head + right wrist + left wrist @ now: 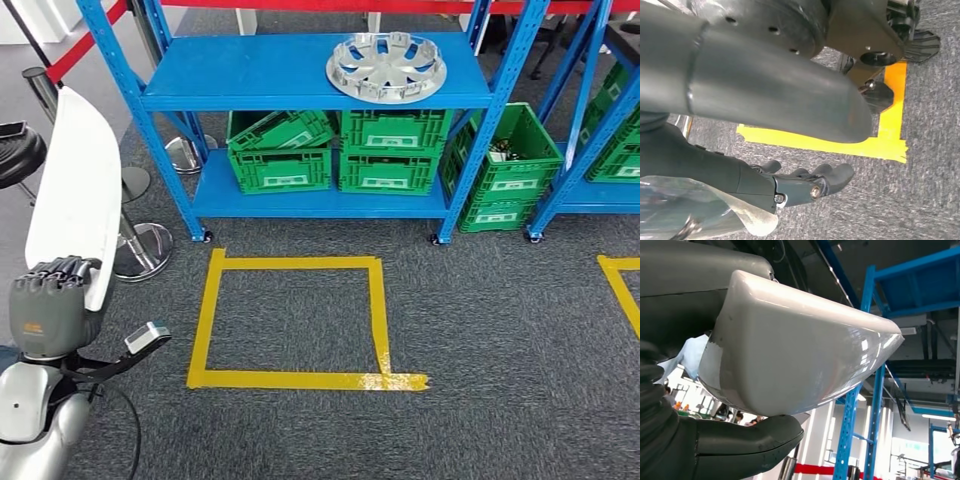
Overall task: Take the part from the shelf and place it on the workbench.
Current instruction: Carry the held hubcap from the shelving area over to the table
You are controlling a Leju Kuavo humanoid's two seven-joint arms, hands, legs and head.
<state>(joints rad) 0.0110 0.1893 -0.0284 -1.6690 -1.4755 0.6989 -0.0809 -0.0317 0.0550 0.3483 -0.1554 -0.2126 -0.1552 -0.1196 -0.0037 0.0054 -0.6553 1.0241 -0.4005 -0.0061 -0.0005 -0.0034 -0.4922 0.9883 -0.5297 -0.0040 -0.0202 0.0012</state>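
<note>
— At my left side, what's in the left hand [53, 300]?

— White part [75, 190], glossy, long & curved. Head view: it stands nearly upright above my fingers, which are curled tight over its lower end. Left wrist view adds the close-up: thumb [749, 442] under the part [798, 345], dark fingers [696, 275] across the other side, so it's clamped between them. It also shows a dull scuffed patch on the shell near my grip; head view doesn't.

— Right hand?

— Right hand [806, 182] hangs low over the carpet, seen in right wrist view. Fingers lie side by side, lightly bent, nothing in them; thumb [764, 95] sticks out apart from them. A strip of yellow tape [866, 145] runs on the floor just beyond.

— Surface & room?

— Dark grey carpet [490, 380]. Yellow tape rectangle [290, 320] right in front, 2nd tape corner [620, 280] at far right. Blue shelf rack [317, 85] ahead; silver wheel cover [386, 67] lies flat on its upper board. Green crates [336, 150] sit side by side on the lower board, leftmost one has another crate tilted in it. More green crates [502, 165] on the next rack to the right. Chrome stool bases [143, 245] stand left of the rack. Red barrier strip [79, 50] runs behind. Left wrist view looks up instead: blue rack posts [859, 390], ceiling beams, bright hall, people far off, too small to make out.
</note>
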